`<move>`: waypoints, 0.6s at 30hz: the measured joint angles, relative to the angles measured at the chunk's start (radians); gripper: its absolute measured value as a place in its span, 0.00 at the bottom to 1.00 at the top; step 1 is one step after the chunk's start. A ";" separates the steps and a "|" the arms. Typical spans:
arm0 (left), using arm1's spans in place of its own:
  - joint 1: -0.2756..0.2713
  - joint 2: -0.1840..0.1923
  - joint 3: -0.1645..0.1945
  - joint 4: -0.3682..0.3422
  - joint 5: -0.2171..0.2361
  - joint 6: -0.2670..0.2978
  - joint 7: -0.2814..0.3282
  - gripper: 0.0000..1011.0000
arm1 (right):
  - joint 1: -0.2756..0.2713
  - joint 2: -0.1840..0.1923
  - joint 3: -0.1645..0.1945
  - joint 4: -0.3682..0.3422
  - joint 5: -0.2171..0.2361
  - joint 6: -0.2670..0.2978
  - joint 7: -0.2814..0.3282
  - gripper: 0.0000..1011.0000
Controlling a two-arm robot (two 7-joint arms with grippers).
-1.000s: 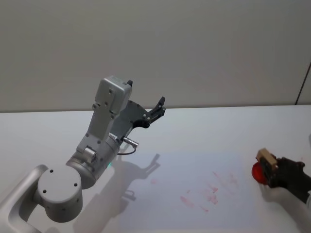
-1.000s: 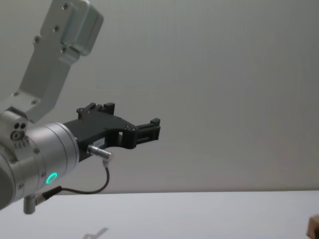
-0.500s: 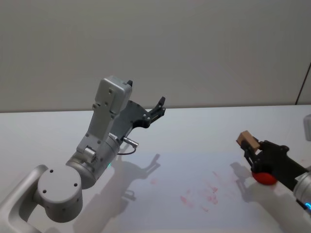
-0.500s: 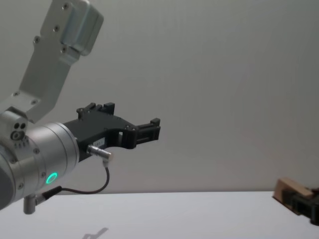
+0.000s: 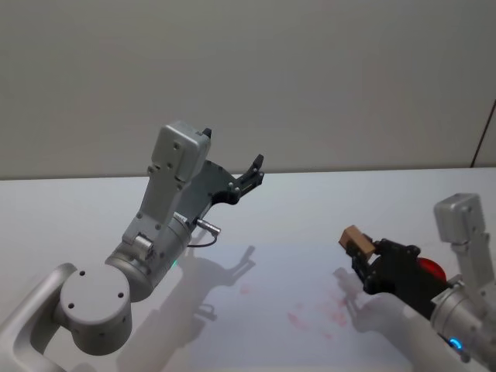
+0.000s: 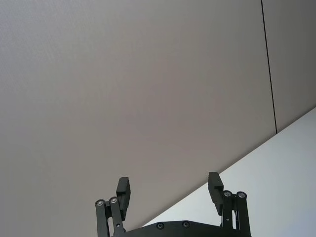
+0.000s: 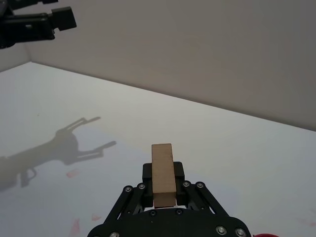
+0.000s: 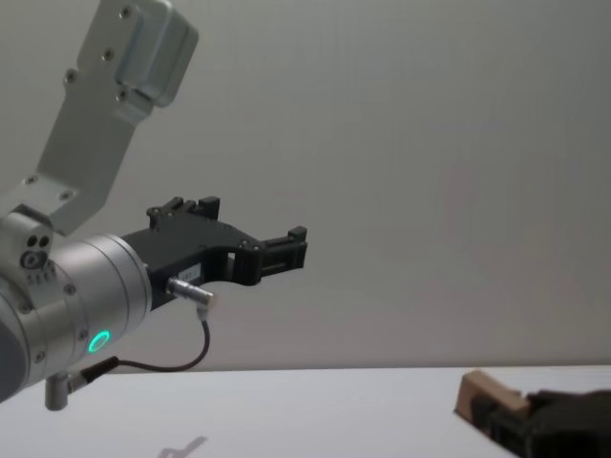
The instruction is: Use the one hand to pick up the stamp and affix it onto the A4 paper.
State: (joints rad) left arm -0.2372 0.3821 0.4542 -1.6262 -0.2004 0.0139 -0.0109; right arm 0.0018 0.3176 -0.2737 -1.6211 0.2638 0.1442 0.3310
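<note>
Clamped the stamp (image 5: 355, 239) between the closed fingers of the right gripper (image 5: 363, 253), long axis jutting forward past the tips. Hovered it over the right part of the A4 paper (image 5: 263, 333), sheet directly beneath; likely called for a plain descent. Squared matte wood above thin flat paper. Parked the left gripper (image 5: 252, 172) high, well apart, fingers spread.

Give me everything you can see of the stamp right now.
The stamp is a plain light-brown block, wood by the look of it, rectangular and longer than wide. The right end effector is shut on its lower part, one finger on each side, so its upper end sticks out past them, tilted. It appears lifted off the table, over the right part of the paper, near the red marks. Its printing face is hidden.
</note>
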 joint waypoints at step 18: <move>0.000 0.000 0.000 0.000 0.000 0.000 0.000 0.99 | 0.031 -0.069 -0.053 0.110 -0.093 -0.007 -0.064 0.22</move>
State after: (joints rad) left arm -0.2372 0.3821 0.4542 -1.6262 -0.2004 0.0138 -0.0109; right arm 0.0328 0.2486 -0.3266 -1.5109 0.1711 0.1372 0.2666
